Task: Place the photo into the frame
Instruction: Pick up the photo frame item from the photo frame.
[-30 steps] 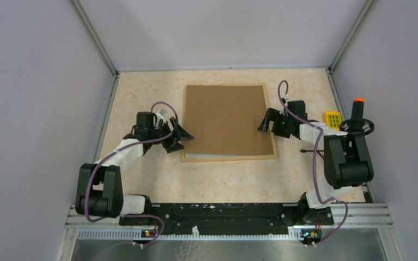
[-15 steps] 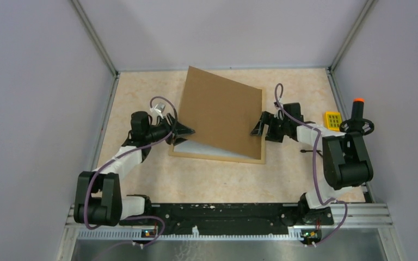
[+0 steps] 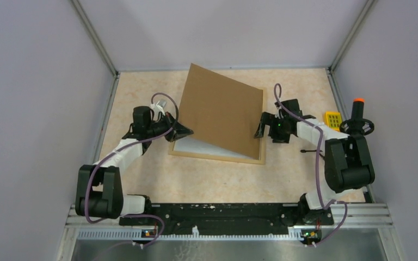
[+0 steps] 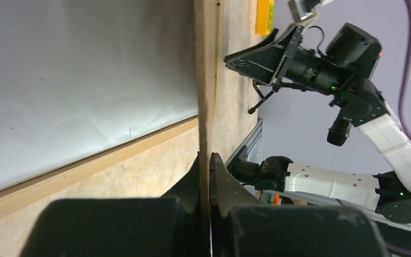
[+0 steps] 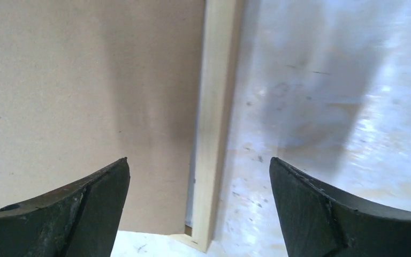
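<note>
The frame (image 3: 212,157), thin light wood, lies flat mid-table with a white sheet (image 3: 201,147) inside it. A brown backing board (image 3: 220,111) slants over it, left side raised, right side down near the frame's right rail. My left gripper (image 3: 184,130) is shut on the board's left edge; in the left wrist view the board (image 4: 205,80) runs between the pressed fingers of that gripper (image 4: 210,160), above the frame's rail (image 4: 85,171). My right gripper (image 3: 261,126) stands open beside the right rail (image 5: 214,134), holding nothing. The photo is not in view.
A small yellow block (image 3: 333,118) and a black handle with an orange tip (image 3: 357,117) stand at the table's right edge, behind the right arm. Grey walls close in the beige table (image 3: 141,92) on three sides.
My left gripper closed on the board's left edge and tipped that side up. The frame slid slightly left. My right gripper opened a little wider and stayed at the right rail.
</note>
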Motion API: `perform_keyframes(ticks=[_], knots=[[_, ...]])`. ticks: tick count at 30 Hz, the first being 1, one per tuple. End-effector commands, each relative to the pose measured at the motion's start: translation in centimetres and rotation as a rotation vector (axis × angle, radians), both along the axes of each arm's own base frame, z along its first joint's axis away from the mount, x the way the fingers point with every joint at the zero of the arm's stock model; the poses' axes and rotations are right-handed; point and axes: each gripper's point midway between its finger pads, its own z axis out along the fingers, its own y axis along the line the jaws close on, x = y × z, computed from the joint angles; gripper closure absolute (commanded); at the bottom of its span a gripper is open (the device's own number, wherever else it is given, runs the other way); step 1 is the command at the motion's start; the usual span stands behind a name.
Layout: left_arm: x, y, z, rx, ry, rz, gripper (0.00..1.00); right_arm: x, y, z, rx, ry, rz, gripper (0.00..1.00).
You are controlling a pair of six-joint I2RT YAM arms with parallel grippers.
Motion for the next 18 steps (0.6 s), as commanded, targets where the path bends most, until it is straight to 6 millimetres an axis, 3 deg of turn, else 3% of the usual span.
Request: perform_keyframes(ticks=[1,8,14,18], knots=[[1.3,0.3,2.4,-0.014,-0.133,-0.027,1.0,1.3,-3.2,4.8,-0.194,-0.089,-0.052,0.01],[1.7,2.8,6.7,-0.122,-0.204,-0.006,1.0,2.4,-0.3,11.7,0.018,-0.187,-0.103,0.01],[1.1,4.0,10.5,-0.234,-0.25,-0.021,1.0,3.0,4.1,14.9,0.328,-0.177,-0.087,0.01],[0.3,3.9,12.2,-0.3,-0.273,-0.026,1.0,3.5,5.6,16.6,0.465,-0.186,-0.109,0.01]])
